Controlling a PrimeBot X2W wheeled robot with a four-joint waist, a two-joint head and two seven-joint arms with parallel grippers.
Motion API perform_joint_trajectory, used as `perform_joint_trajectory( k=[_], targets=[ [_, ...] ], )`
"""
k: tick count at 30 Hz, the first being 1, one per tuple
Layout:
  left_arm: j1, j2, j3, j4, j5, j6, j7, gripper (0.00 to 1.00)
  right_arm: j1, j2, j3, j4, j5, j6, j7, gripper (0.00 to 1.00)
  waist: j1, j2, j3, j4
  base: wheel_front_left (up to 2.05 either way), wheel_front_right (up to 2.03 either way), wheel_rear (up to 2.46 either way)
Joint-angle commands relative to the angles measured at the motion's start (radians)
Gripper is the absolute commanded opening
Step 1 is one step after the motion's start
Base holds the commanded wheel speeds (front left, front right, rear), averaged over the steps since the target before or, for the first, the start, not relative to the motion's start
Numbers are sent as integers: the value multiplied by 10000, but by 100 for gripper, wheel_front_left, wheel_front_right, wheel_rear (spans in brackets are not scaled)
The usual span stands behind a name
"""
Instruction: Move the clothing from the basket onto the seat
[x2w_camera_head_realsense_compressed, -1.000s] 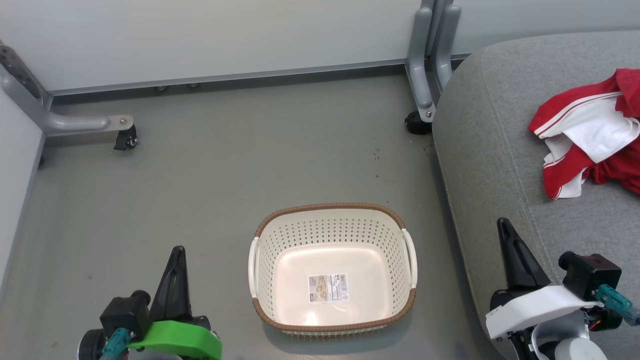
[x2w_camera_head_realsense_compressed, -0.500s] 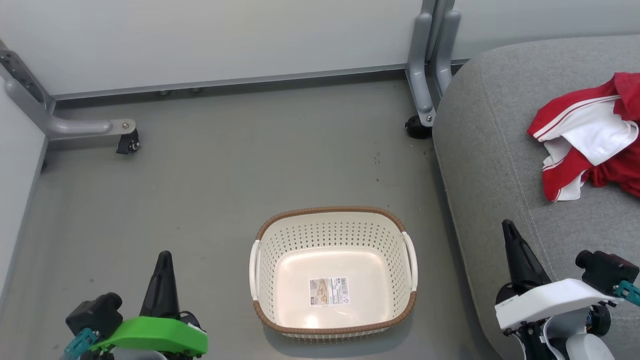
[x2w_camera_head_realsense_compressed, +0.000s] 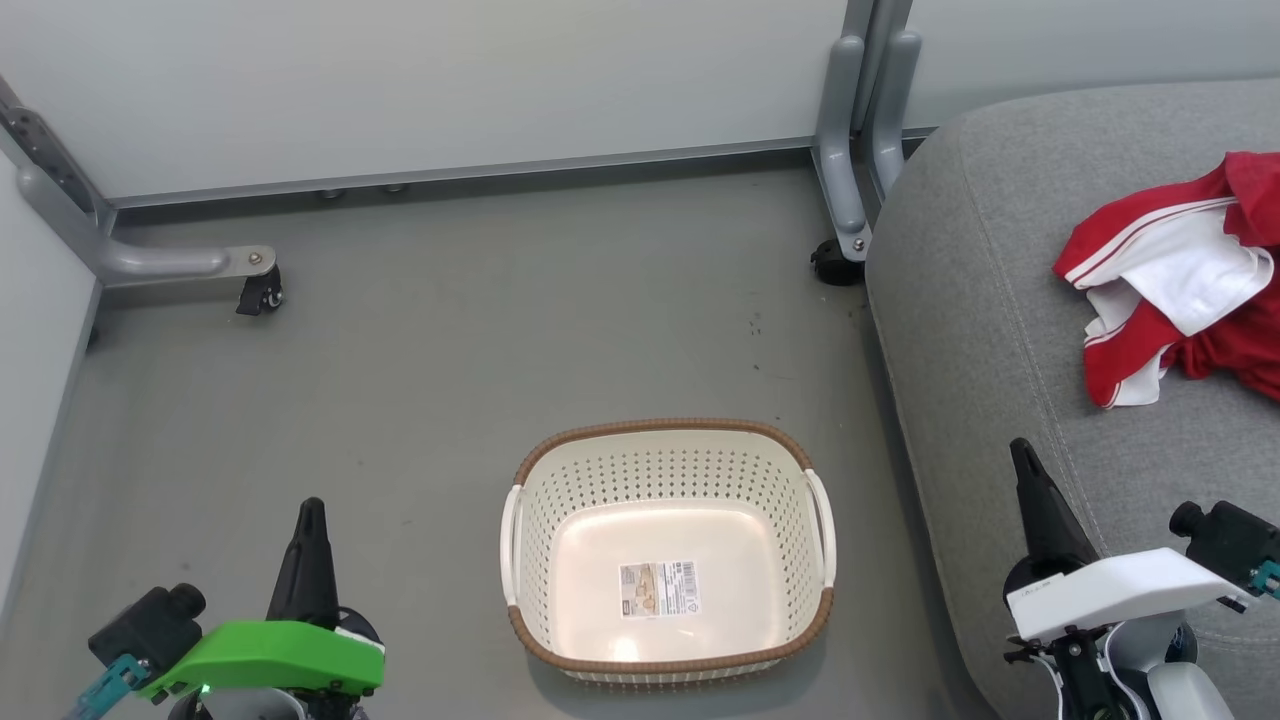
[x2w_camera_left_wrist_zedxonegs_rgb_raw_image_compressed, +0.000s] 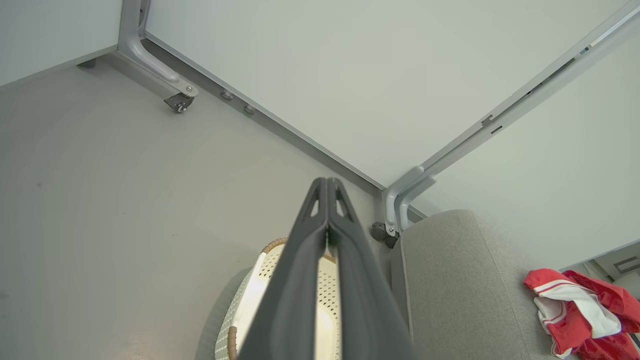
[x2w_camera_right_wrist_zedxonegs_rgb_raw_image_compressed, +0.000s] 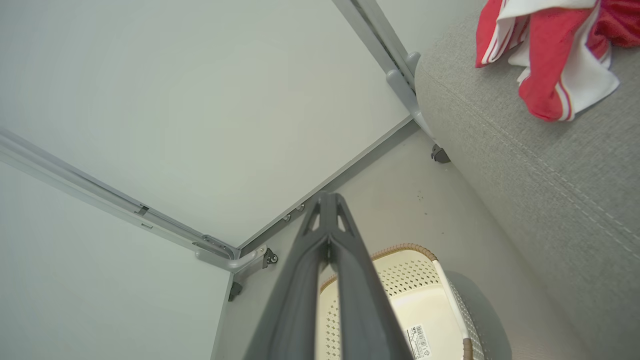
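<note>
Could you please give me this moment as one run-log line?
clothing: on seat | basket: empty | left gripper: shut, holds nothing | right gripper: shut, holds nothing

Basket (x2w_camera_head_realsense_compressed: 665, 433): cream perforated plastic w/ brown woven-look rim, upright on grey floor (x2w_camera_head_realsense_compressed: 450, 380), base bare but for small label (x2w_camera_head_realsense_compressed: 657, 588). Seat (x2w_camera_head_realsense_compressed: 1000, 330): big grey fabric cushion, just right of basket. Clothing (x2w_camera_head_realsense_compressed: 1180, 280): red & white, crumpled in a heap on seat, well apart from basket.

Clothing (x2w_camera_head_realsense_compressed: 1175, 275) cut off at right edge; basket (x2w_camera_head_realsense_compressed: 662, 428) label (x2w_camera_head_realsense_compressed: 657, 588) print too small to read.
</note>
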Motion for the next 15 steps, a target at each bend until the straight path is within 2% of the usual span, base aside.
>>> perform_joint_trajectory(
  k=[1, 15],
  targets=[
    [-291, 95, 60, -91, -389, -90, 61, 0, -228, -75, -50, -33, 375, 3, 46, 0, 0, 0, -13, 3, 0, 0, 0],
    [-435, 111, 302, -30, -2186, -228, 493, 0, -405, -117, -149, 281, 2161, 2, 278, 0, 0, 0, -127, 20, 0, 0, 0]
  ],
)
